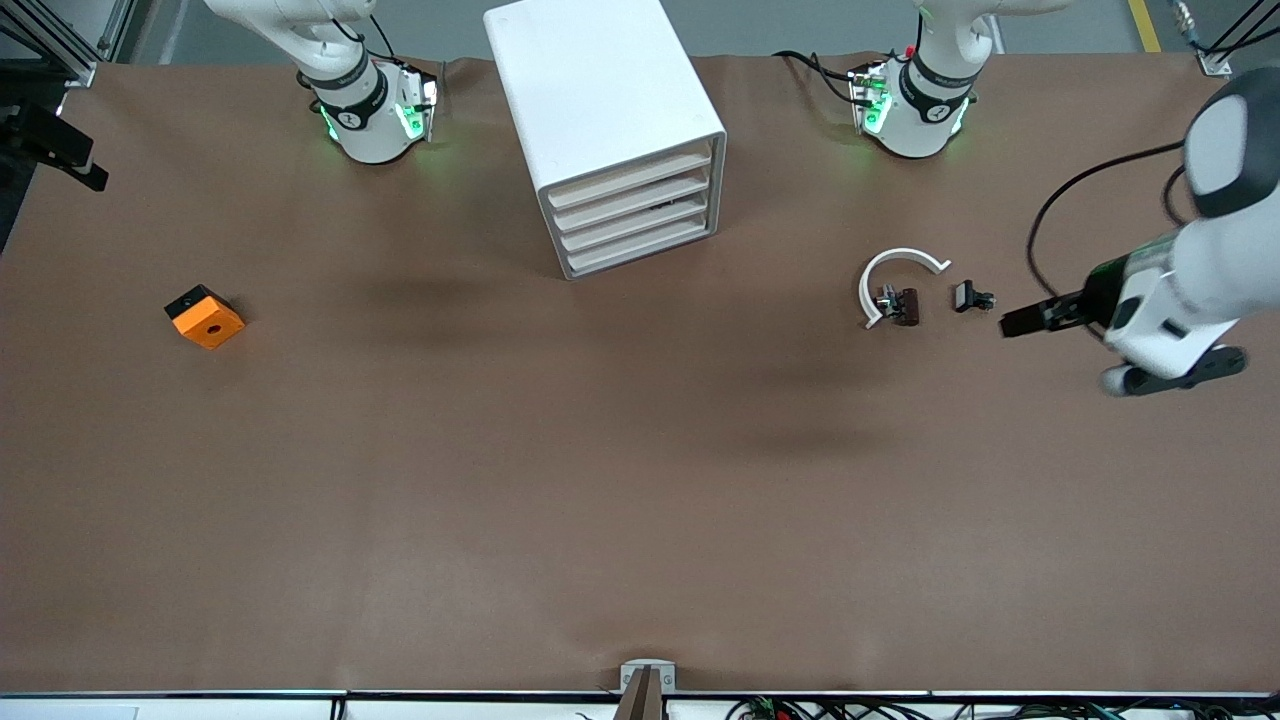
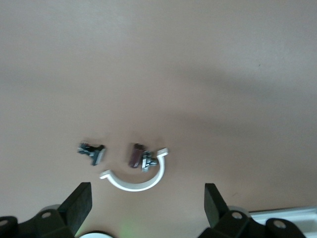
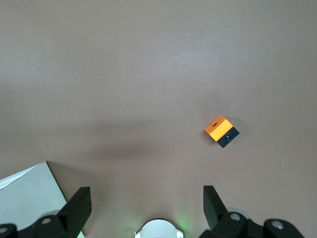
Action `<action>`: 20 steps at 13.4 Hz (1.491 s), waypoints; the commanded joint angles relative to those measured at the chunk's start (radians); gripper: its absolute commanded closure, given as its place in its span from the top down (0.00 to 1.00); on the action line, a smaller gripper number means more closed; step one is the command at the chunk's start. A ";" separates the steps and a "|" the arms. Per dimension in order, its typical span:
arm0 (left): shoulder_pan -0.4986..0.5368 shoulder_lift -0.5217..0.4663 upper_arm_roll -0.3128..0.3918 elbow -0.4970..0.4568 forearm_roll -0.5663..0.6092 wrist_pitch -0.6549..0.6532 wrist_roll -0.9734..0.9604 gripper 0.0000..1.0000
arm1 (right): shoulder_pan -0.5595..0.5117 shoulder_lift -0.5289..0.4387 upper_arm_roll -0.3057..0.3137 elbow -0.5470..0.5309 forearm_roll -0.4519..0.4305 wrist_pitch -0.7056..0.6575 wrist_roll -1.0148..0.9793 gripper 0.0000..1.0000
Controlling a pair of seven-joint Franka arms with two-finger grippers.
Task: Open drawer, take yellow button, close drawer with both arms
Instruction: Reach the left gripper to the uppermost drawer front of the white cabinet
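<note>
The white cabinet stands midway between the two arm bases. Its drawer fronts are cream slats, all pushed in. The button is out of view. My left gripper hangs open and empty over the table at the left arm's end, beside a small black clip. In the left wrist view its open gripper looks down on that clip. My right gripper is open and empty; it shows at the far left edge of the front view. A corner of the cabinet shows beside its fingers.
An orange block with a round hole lies toward the right arm's end. A white C-shaped ring and a dark brown part lie beside the clip.
</note>
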 commanded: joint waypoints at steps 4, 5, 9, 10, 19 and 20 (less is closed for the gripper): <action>-0.192 0.122 0.000 -0.002 -0.013 0.086 -0.339 1.00 | -0.009 0.028 0.000 0.022 0.013 -0.019 -0.018 1.00; -0.220 0.144 -0.002 -0.002 -0.013 0.101 -0.420 1.00 | -0.008 0.033 0.000 0.023 0.014 -0.023 -0.017 1.00; -0.400 0.220 -0.002 0.005 -0.046 0.187 -0.753 1.00 | -0.005 0.074 0.003 0.025 0.008 -0.037 -0.024 1.00; -0.427 0.242 -0.002 0.010 -0.109 0.205 -0.834 1.00 | -0.008 0.085 0.003 0.023 0.005 -0.025 -0.023 1.00; -0.566 0.354 -0.002 0.063 -0.362 0.236 -1.432 1.00 | -0.031 0.229 0.002 0.056 0.022 -0.040 -0.023 1.00; -0.574 0.363 -0.002 0.076 -0.382 0.236 -1.505 1.00 | -0.035 0.231 0.002 0.053 0.022 -0.040 -0.023 1.00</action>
